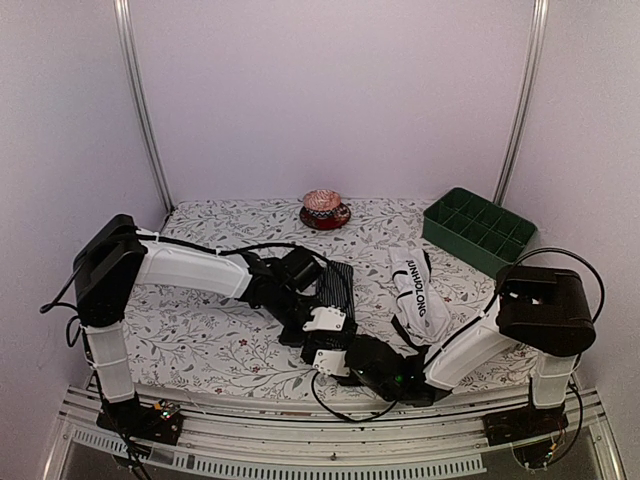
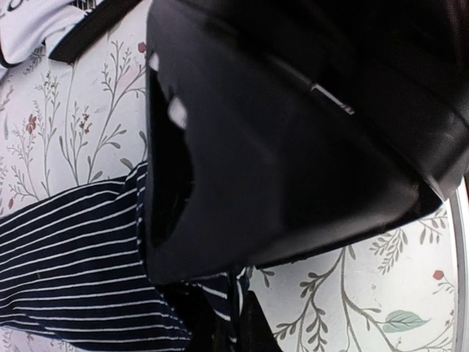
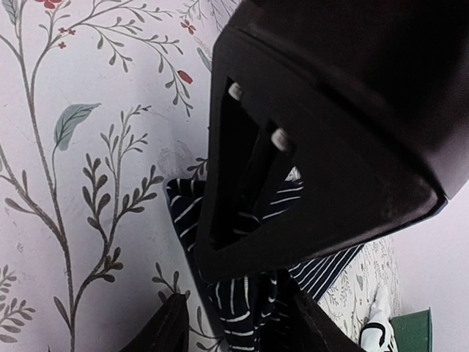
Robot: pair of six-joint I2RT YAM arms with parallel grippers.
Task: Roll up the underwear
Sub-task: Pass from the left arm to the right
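striped briefs [image 1: 338, 285] lie mid-table [image 1: 200, 330], toward the near edge. lettered briefs [image 1: 415, 295] lie just right of them. compartment tray [image 1: 478, 230] at far right corner. bowl [image 1: 322, 203] on saucer [image 1: 341, 218] at far edge, centre.

Before you, a surface [image 1: 200, 340] in white floral print, black striped briefs [image 1: 338, 285] lying near its middle, white briefs [image 1: 415, 295] with black lettering just to their right, green compartment tray [image 1: 455, 248] at the far right corner, red saucer [image 1: 325, 224] at the far edge.
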